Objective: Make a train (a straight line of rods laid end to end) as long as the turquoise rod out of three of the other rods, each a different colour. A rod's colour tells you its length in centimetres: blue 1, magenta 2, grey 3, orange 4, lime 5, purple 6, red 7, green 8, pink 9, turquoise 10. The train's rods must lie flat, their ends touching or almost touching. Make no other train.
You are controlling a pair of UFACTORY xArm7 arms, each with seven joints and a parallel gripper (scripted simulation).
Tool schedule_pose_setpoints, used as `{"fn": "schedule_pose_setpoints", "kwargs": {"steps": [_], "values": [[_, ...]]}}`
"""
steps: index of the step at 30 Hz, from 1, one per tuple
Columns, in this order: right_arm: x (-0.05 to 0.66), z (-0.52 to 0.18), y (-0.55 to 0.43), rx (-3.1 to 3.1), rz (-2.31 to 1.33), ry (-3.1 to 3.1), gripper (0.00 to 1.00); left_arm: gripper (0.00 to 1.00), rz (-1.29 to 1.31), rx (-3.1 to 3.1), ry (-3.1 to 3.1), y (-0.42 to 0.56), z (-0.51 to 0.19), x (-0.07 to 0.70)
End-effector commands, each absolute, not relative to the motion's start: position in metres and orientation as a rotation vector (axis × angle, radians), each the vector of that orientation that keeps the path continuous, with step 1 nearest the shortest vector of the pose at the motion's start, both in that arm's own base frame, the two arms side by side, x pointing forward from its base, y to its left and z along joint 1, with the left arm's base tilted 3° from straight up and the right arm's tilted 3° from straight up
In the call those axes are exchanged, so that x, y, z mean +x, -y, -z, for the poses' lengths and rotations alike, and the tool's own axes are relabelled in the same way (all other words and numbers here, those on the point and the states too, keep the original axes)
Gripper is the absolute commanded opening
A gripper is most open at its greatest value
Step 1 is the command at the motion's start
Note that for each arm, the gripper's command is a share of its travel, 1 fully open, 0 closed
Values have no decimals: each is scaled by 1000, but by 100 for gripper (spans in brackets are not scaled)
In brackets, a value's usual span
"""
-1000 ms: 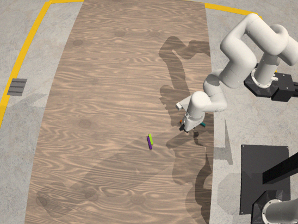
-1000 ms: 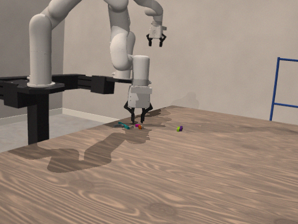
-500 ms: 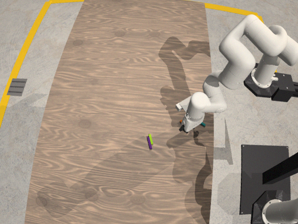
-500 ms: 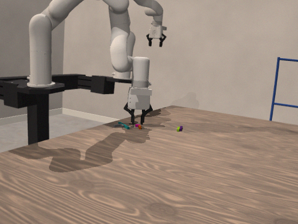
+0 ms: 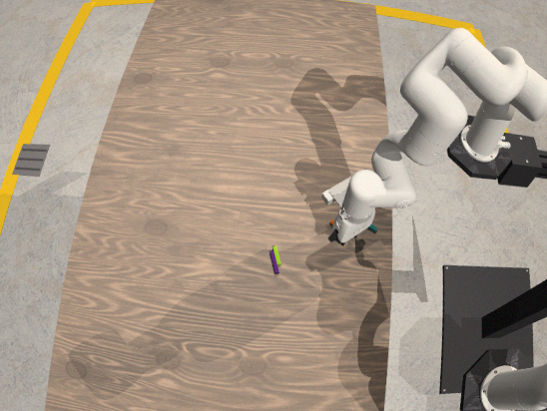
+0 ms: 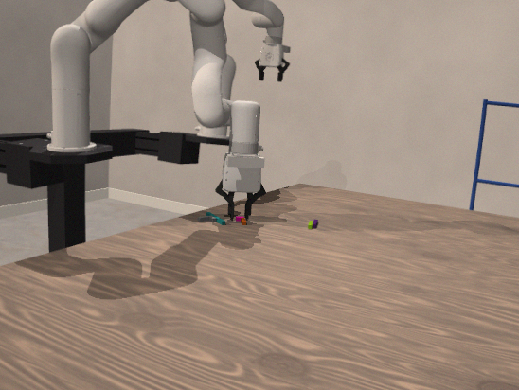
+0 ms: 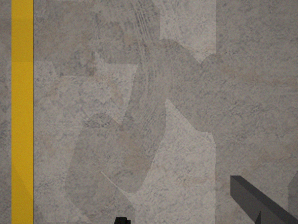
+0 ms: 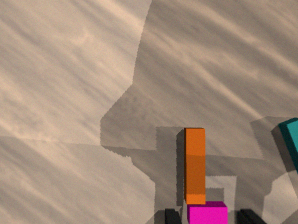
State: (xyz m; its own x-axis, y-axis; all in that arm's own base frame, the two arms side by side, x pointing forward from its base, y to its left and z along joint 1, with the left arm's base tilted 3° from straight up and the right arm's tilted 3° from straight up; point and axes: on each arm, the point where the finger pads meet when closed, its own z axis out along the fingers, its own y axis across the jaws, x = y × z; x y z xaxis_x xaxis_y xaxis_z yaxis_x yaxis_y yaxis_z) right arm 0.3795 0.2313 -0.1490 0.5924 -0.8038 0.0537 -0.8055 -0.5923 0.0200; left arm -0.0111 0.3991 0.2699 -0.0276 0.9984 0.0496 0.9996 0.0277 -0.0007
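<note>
A lime rod [image 5: 276,255] [image 6: 311,224] and a purple rod [image 5: 273,262] [image 6: 315,223] lie side by side, slightly staggered. An orange rod [image 8: 195,165] [image 6: 243,221] lies with one end against, or almost against, a magenta rod [image 8: 207,215] [image 6: 240,219], which looks crosswise to it and offset. A turquoise rod [image 5: 372,228] [image 8: 292,140] [image 6: 221,221] lies apart. My right gripper [image 8: 212,216] [image 6: 240,216] is partly open, low, its fingers either side of the magenta rod with gaps. My left gripper [image 6: 271,78] [image 7: 190,219] is open, empty and high, away from the rods.
The wooden table [image 5: 200,150] [image 6: 331,293] has its edge close beyond the turquoise rod. A greyish shape shows beside the turquoise rod in the exterior view; I cannot tell whether it is a rod or shadow. The right arm hides part of this group in the top view.
</note>
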Motion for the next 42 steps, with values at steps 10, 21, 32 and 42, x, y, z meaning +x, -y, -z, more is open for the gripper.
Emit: {"fn": "schedule_pose_setpoints", "kwargs": {"steps": [10,21,32,42], "values": [[381,148,-232,2768,-63,1400,37,100,59,-2163,2224,-400,-272,-11],[381,148,-232,2768,-63,1400,37,100,59,-2163,2224,-400,-272,-11],[381,148,-232,2768,-63,1400,37,100,59,-2163,2224,-400,-272,-11],[381,148,-232,2768,-63,1400,17,100,59,-2163,2224,-400,-272,-11]]}}
